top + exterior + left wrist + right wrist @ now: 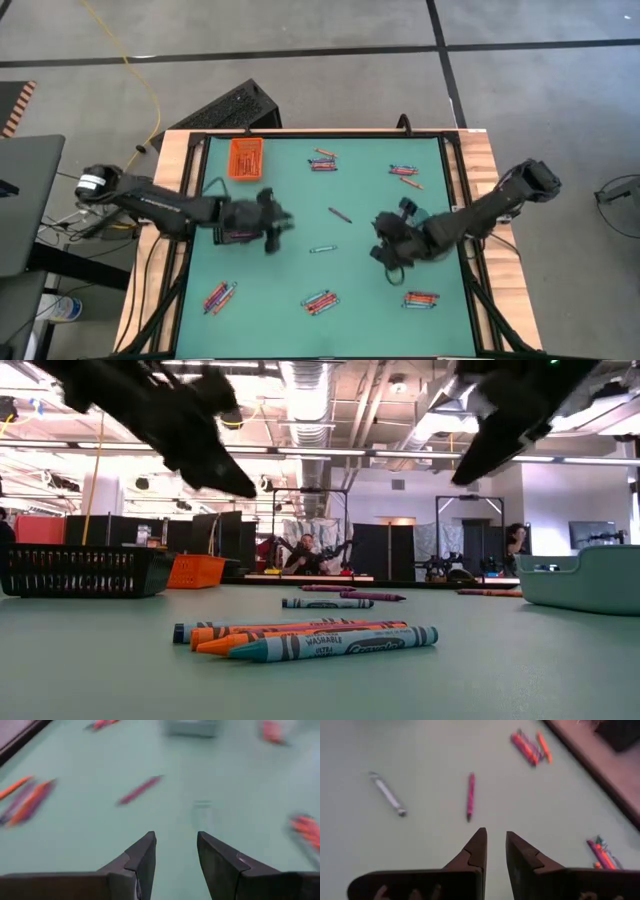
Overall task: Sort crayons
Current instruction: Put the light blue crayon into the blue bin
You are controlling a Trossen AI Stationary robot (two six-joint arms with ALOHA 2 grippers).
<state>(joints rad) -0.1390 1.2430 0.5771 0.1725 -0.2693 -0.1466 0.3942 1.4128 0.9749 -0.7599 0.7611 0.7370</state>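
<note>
From above, I have the left gripper [275, 228] below the orange tray [245, 158], and the right gripper [385, 250] across the green mat [250, 290] from it. Crayons [320, 300] lie scattered in small clusters well below that tray. Low view: a crayon cluster [310, 640] sits nearest. Left wrist: fingers [142, 862] apart, empty. Right wrist: fingers [477, 850] slightly apart, empty, a pink crayon [470, 795] just ahead.

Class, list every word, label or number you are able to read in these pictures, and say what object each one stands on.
"WASHABLE" and "Crayola", with smaller unreadable lines: wrapper of the teal crayon nearest the low camera.
Wrappers of the orange crayons behind it: print too small to read.
Crayons in the overhead and wrist views: too blurred to read.
</note>
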